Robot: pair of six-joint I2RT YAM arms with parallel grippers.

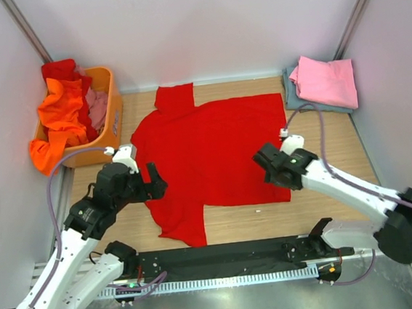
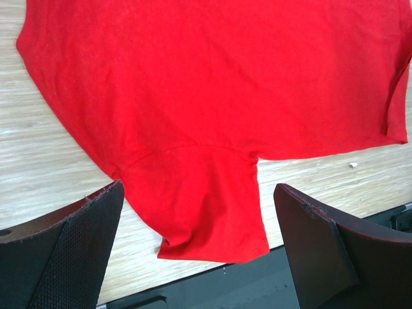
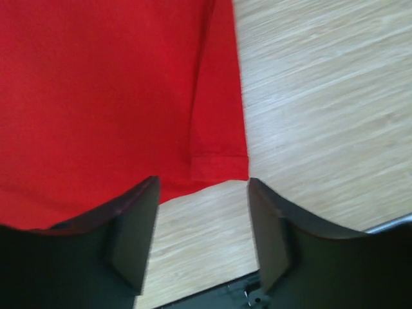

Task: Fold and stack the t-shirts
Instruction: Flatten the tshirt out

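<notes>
A large red t-shirt (image 1: 213, 154) lies spread flat on the wooden table, one sleeve toward the back and one toward the near edge. My left gripper (image 1: 155, 183) is open and empty above the shirt's left edge. In the left wrist view (image 2: 199, 257) the near sleeve (image 2: 206, 206) lies between the fingers (image 2: 64, 251). My right gripper (image 1: 267, 163) is open and empty over the shirt's near right part. In the right wrist view (image 3: 203, 238) the hem corner (image 3: 219, 161) lies just beyond the fingers (image 3: 277, 238). A folded pink t-shirt (image 1: 324, 81) lies on a folded grey-blue one (image 1: 292, 96) at the back right.
An orange plastic basket (image 1: 112, 116) stands at the back left with an orange t-shirt (image 1: 60, 114), red cloth and pink cloth (image 1: 98, 106) spilling from it. White walls close three sides. A black rail (image 1: 223, 256) runs along the near edge.
</notes>
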